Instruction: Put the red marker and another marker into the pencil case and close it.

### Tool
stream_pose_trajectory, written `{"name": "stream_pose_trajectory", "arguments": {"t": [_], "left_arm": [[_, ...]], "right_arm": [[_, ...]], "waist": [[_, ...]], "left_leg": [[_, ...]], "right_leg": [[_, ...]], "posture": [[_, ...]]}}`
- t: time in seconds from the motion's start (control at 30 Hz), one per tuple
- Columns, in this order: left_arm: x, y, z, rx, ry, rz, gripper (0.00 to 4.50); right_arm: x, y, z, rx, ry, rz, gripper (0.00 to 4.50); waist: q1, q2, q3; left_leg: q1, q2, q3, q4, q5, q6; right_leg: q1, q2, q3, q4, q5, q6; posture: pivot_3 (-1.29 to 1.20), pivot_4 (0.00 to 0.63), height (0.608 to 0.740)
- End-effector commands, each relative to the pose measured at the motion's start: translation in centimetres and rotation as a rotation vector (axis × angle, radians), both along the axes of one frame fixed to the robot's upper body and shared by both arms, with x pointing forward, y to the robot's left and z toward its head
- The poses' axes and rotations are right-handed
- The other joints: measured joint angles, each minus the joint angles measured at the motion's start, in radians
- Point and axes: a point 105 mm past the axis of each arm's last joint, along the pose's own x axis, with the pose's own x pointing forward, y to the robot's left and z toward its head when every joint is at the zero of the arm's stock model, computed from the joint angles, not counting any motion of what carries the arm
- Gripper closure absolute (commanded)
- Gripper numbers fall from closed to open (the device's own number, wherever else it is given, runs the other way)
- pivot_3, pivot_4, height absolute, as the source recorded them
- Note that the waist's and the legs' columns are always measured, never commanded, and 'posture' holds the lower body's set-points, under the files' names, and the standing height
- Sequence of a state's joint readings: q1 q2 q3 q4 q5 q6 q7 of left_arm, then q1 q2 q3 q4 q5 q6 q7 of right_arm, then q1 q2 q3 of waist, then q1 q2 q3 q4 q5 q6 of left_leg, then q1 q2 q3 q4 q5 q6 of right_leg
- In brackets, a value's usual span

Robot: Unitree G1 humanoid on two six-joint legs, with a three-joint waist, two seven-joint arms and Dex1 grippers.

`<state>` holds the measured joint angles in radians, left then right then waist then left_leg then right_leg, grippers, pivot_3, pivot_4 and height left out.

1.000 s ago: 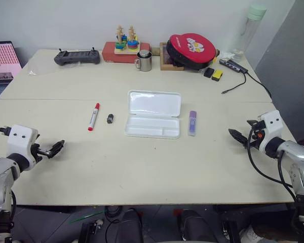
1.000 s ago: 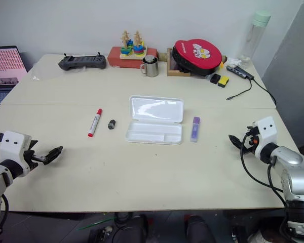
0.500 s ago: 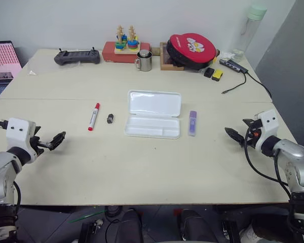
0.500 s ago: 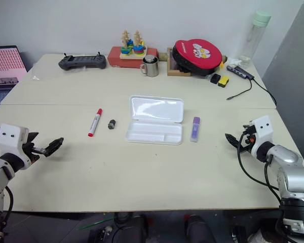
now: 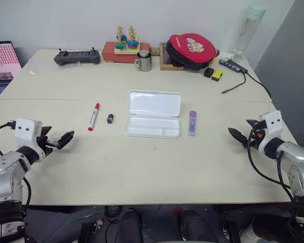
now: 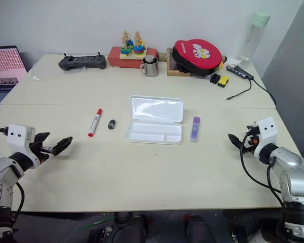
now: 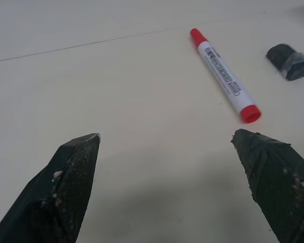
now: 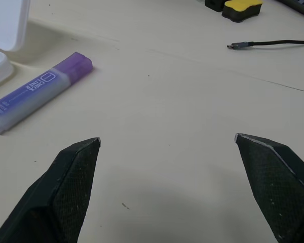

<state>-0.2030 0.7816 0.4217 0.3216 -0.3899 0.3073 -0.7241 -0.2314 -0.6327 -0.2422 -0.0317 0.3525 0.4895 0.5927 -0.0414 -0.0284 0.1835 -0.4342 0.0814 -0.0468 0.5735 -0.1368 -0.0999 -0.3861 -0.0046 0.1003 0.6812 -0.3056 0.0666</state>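
White translucent pencil case lies open, empty.

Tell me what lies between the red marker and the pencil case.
A small black cylinder lies on the table between the red marker and the open pencil case, touching neither; the left eye view shows it.

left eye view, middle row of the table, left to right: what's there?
left gripper → red marker → small black cylinder → pencil case → purple marker → right gripper
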Motion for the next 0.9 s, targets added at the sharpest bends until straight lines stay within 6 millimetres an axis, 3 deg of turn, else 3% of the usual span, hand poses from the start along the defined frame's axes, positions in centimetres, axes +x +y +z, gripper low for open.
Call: {"name": "stream_pose_trajectory", "arguments": {"t": [0.03,0.07,0.17,0.4,0.57,0.73,0.9], "left_arm": [[0.4,-3.4,3.5,-0.068,-0.117,-0.166,0.00],[0.3,-6.1,4.1,-0.092,-0.119,-0.300,0.00],[-0.4,-11.3,5.2,-0.110,-0.110,-0.563,0.00],[-1.4,-17.8,5.9,-0.064,-0.098,-0.828,0.00],[-1.6,-19.2,6.7,-0.087,-0.131,-0.865,0.00],[-1.3,-19.2,6.9,-0.075,-0.143,-0.848,0.00],[-1.1,-18.8,7.5,-0.084,-0.173,-0.820,0.00]], "right_arm": [[0.1,2.9,3.9,0.009,-0.090,0.151,0.03],[0.1,5.1,3.8,-0.010,-0.049,0.255,0.03],[-0.3,9.9,3.3,-0.066,0.047,0.490,0.03],[-0.3,17.4,1.6,-0.137,0.191,0.757,0.03],[0.9,20.6,0.4,-0.185,0.215,0.809,0.03],[1.6,22.0,-0.4,-0.214,0.237,0.848,0.03],[2.6,22.1,-1.7,-0.278,0.276,0.829,1.07]], "waist": [[0.000,0.000,0.000],[0.000,0.000,0.000],[-0.004,0.000,0.000],[-0.012,0.000,0.000],[-0.015,0.000,0.000],[-0.015,0.000,0.000],[-0.013,0.000,0.000]], "left_leg": [[0.000,0.000,0.000,0.000,0.000,0.000],[0.000,0.000,0.000,0.000,0.000,0.000],[0.000,0.000,0.000,0.001,0.000,0.000],[-0.001,0.000,-0.001,0.001,0.000,0.000],[-0.001,0.000,-0.002,0.001,0.000,0.000],[-0.001,0.000,-0.002,0.001,0.000,0.000],[-0.001,0.000,-0.002,0.001,0.000,0.000]], "right_leg": [[0.000,0.000,0.000,0.000,0.000,0.000],[0.000,0.000,0.000,0.000,0.000,0.000],[0.000,0.000,0.000,0.000,0.001,0.001],[0.000,0.001,0.000,0.000,0.000,-0.001],[0.000,0.002,-0.001,0.001,0.000,-0.001],[0.000,0.002,-0.001,0.001,0.000,-0.001],[0.000,0.001,-0.001,0.001,0.000,-0.001]], "posture": [[0.00,0.150,0.740],[0.00,0.150,0.740],[0.00,0.150,0.740],[0.00,0.150,0.740],[0.00,0.150,0.740],[0.00,0.150,0.740],[0.00,0.150,0.740]]}}
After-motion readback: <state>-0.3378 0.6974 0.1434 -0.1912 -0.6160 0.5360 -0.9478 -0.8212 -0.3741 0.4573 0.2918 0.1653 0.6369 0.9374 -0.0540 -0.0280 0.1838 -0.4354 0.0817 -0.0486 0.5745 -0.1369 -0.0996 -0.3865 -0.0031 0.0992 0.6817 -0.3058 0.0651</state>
